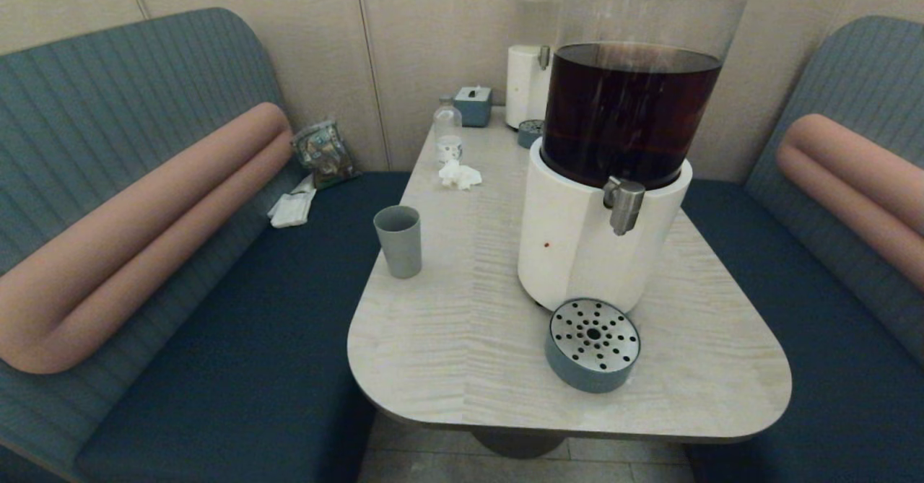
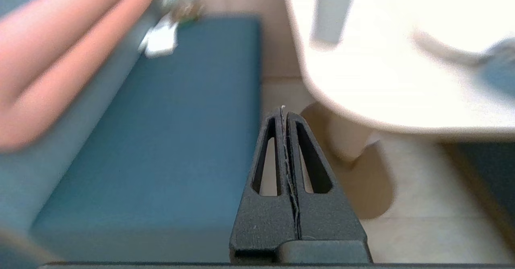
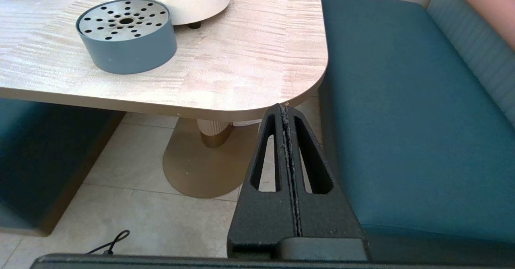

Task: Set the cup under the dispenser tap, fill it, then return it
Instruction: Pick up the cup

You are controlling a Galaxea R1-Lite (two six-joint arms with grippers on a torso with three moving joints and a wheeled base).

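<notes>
Cup (image 1: 398, 240) first: from the head camera I see a plain grey-blue tapered tumbler standing upright near the table's (image 1: 462, 353) left edge, well apart from the dispenser tap (image 1: 624, 203), a short steel spout on the white base under a tank of dark brown liquid. The drip tray (image 1: 593, 344) sits near the front edge, just before that base. Neither arm shows here.

My left wrist camera shows the left gripper (image 2: 284, 112) pressed together, empty, below the table's front left corner, over the floor beside the bench; the cup (image 2: 330, 16) is only a blur.

My right wrist camera shows the right gripper (image 3: 283, 109) likewise pressed together, empty, below the front right corner, with the drip tray (image 3: 128, 35) sharp.
</notes>
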